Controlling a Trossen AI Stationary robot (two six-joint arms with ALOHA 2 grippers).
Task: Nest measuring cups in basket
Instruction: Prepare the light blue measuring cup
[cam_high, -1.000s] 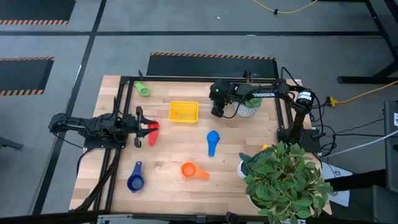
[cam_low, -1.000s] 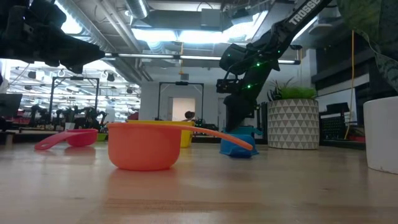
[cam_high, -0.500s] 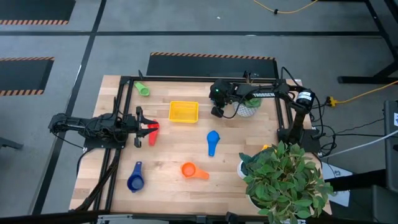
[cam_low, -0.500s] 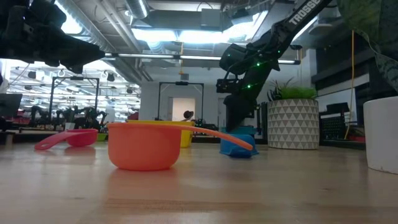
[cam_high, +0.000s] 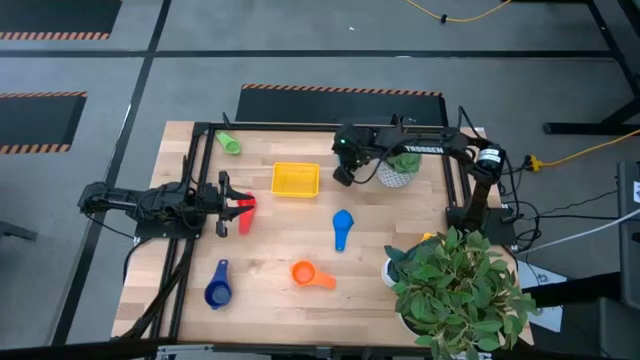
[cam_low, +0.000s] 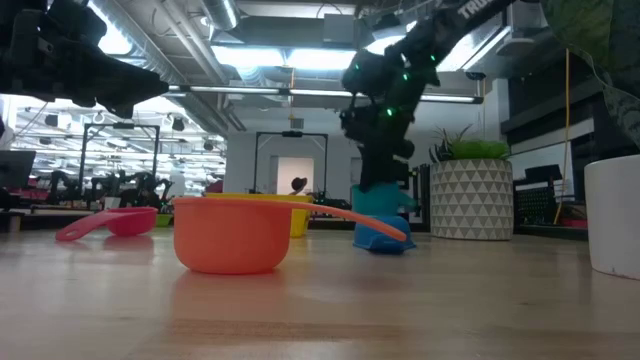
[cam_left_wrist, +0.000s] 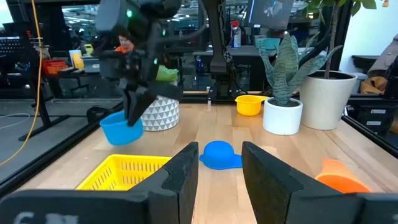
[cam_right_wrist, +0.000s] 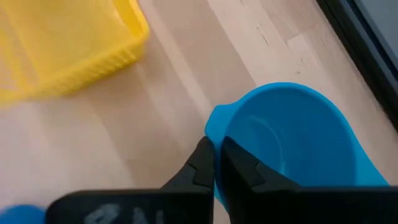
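Note:
My right gripper is shut on the light blue measuring cup, which hangs above the table to the right of the yellow basket. In the high view that gripper covers the cup. On the table lie a green cup at the far left, a blue one upside down in the middle, an orange one and a dark blue one near the front. My left gripper waits open at the left, beside the red cup. My right gripper pinches the light blue cup's wall at the rim, one finger inside the bowl and the other outside. The fingers slant down from above. The cup hangs below them, mouth up, clear of the table.
A white patterned plant pot stands just right of my right gripper. A large leafy plant and a white pot fill the near right corner, with a small yellow cup beside them. Bare wood lies between the basket and the blue cup.
My right gripper has risen and shifted a little toward the table's left, rolling slightly. The light blue cup, which stood on the table beside the plant pot, has come up with it and now hangs clear.

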